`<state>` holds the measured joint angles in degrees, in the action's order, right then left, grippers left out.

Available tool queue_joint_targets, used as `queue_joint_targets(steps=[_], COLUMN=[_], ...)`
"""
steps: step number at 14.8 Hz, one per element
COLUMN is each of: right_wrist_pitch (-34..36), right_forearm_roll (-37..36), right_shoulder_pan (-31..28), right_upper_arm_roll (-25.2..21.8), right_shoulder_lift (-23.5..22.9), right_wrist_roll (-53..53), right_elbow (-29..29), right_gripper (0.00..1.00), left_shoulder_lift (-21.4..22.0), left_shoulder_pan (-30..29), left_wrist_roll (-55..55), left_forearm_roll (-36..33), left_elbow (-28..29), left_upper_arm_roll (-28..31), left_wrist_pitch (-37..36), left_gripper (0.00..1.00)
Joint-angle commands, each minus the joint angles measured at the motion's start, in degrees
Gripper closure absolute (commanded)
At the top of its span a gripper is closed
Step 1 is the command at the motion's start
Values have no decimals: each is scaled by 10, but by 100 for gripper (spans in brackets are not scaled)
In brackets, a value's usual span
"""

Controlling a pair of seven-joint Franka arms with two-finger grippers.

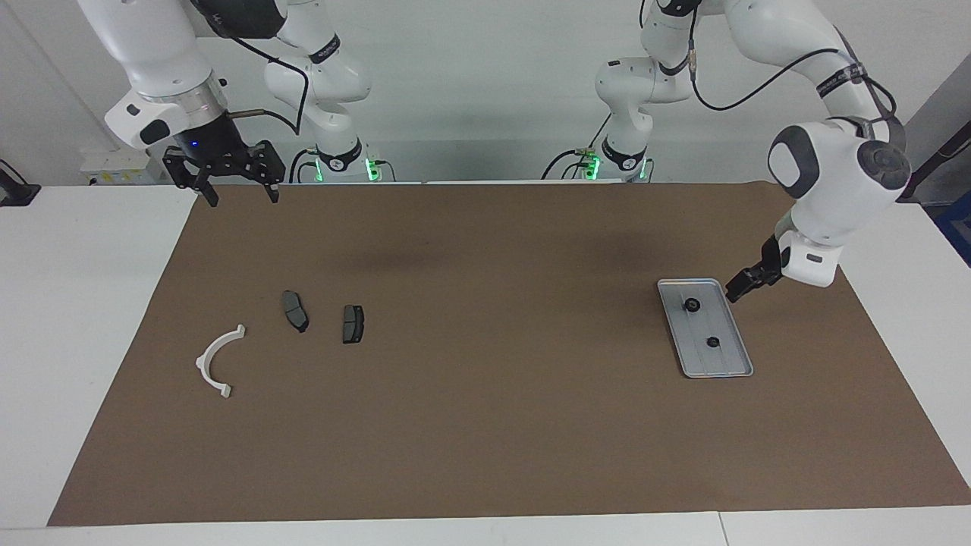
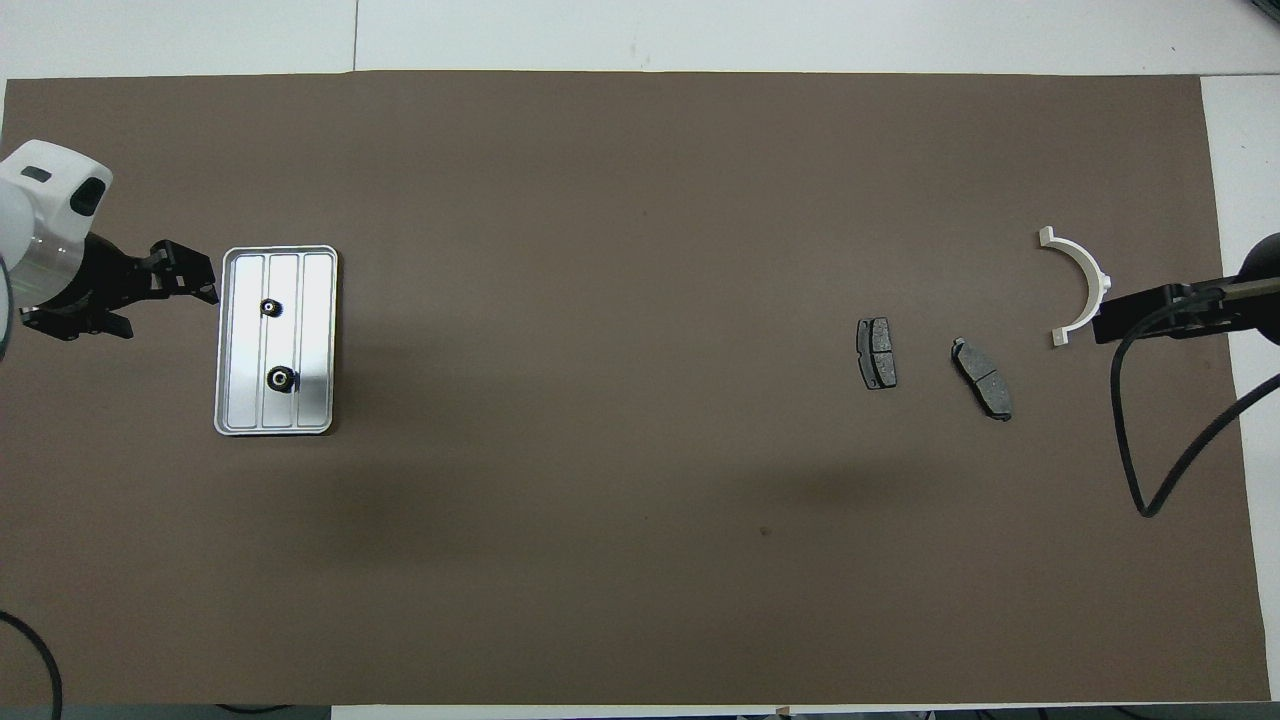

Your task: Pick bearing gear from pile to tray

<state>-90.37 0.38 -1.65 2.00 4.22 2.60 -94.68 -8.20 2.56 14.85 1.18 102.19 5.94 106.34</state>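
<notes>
Two small black round bearing gears point(image 1: 692, 305) point(image 1: 712, 342) lie apart in the flat ribbed silver metal tray point(image 1: 730, 371), lower right of the facing frame.
Likely light, hard, prone to roll; best pinched across the rim. Left gripper point(image 1: 740, 289) hangs just off the tray's upper corner, jaws wide, holding nothing. Right gripper point(image 1: 239, 179) waits upper left, jaws wide. White half-ring bracket point(image 1: 216, 359) and two dark grey brake-pad plates point(image 1: 295, 310) point(image 1: 353, 323) sit mid-left; brown worktop mat point(image 1: 501, 425) offers ample room.

A brown mat point(image 1: 485, 379) is laid over the white table point(image 1: 76, 303), on which a ribbed silver-grey tray point(image 1: 730, 362), two black gears point(image 1: 692, 305), dark grey plates point(image 1: 353, 324) and a white bracket point(image 1: 215, 362) are seen.
</notes>
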Motion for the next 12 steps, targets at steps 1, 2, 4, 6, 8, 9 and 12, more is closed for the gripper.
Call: queue_joint_targets(steps=[1,2,4,6,8,9,12], right_wrist_pitch=[8,8,8,9,10,9,9], right_forearm_roll=[9,8,7,5,5,5,5], right_shoulder_pan=[-1,-1,-1,-2,-1,-1,-1], right_upper_arm_roll=[-4,-4,-4,-4,-3,-4,-4], right_shoulder_lift=[6,6,6,6,7,7,7], right_wrist_roll=[14,14,14,14,14,14,14], right_elbow=[-3,-3,-3,-3,-3,-3,-3], right_gripper=[0,0,0,0,0,0,0], left_shoulder_lift=[51,72,109,125,120,125,128], left_shoulder_pan=[-9,-9,-8,-8,-7,-7,-5], left_wrist_roll=[-4,-5,-11,-81,-147,-143,-148], left_forearm_roll=[-7,-7,-7,-8,-7,-6,-7], left_elbow=[11,13,18,17,13,19,39], left_upper_arm_roll=[-6,-6,-6,1,12,8,-1], left_wrist_pitch=[-55,-74,-112,-160,-143,-132,-81], left_gripper=[0,0,0,0,0,0,0])
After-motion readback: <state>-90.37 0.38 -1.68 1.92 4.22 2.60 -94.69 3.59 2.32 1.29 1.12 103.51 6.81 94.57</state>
